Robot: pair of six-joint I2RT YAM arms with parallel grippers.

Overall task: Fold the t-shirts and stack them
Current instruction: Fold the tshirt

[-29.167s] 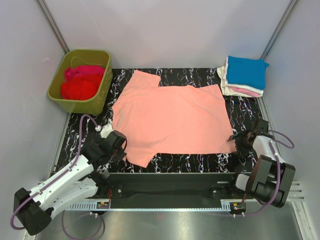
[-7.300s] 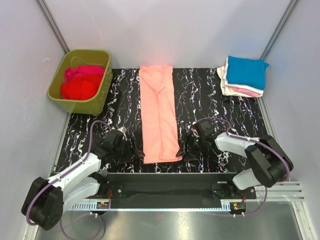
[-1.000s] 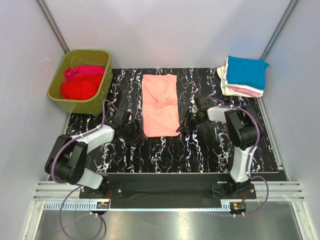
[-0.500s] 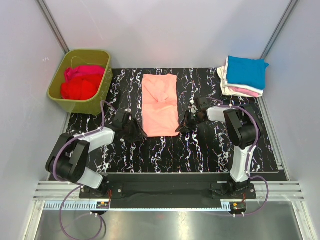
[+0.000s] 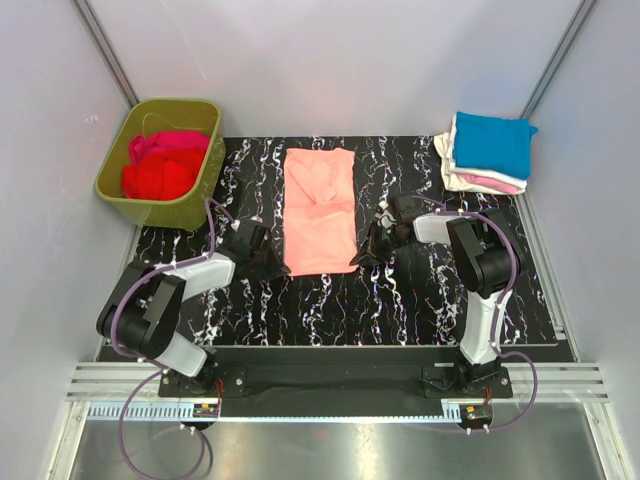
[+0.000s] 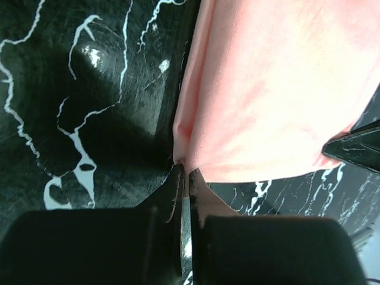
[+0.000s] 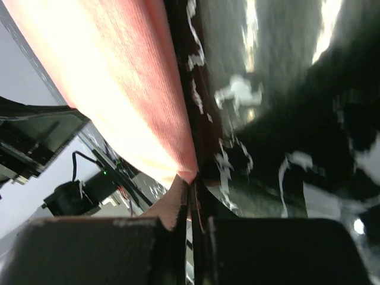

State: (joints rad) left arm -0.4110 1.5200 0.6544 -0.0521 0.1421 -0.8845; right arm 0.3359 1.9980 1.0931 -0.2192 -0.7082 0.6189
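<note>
— Where is the salmon shirt [image 5: 320,208]?

— Folded into a long panel in the middle of the black marbled table [image 5: 430,300].

— And the arms?

— The left gripper [image 5: 277,263] sits at its near left corner, the right gripper [image 5: 366,254] at its near right corner. From above, the tips are too dark and small to read. In each wrist view the fingers [image 6: 173,199] are pressed together with the cloth's corner nipped between them.

— How much cloth is caught?

— Can't tell; the fingers cover it, and the right wrist view is blurred.

— The rest?

— A red shirt [image 5: 155,178] and a magenta shirt [image 5: 170,142] lie bunched in the green tub [image 5: 158,208], which hides most of them. Far right, a blue shirt [image 5: 492,143] covers a cream shirt [image 5: 450,160] and a pink shirt [image 5: 490,183]; only their edges show.
</note>
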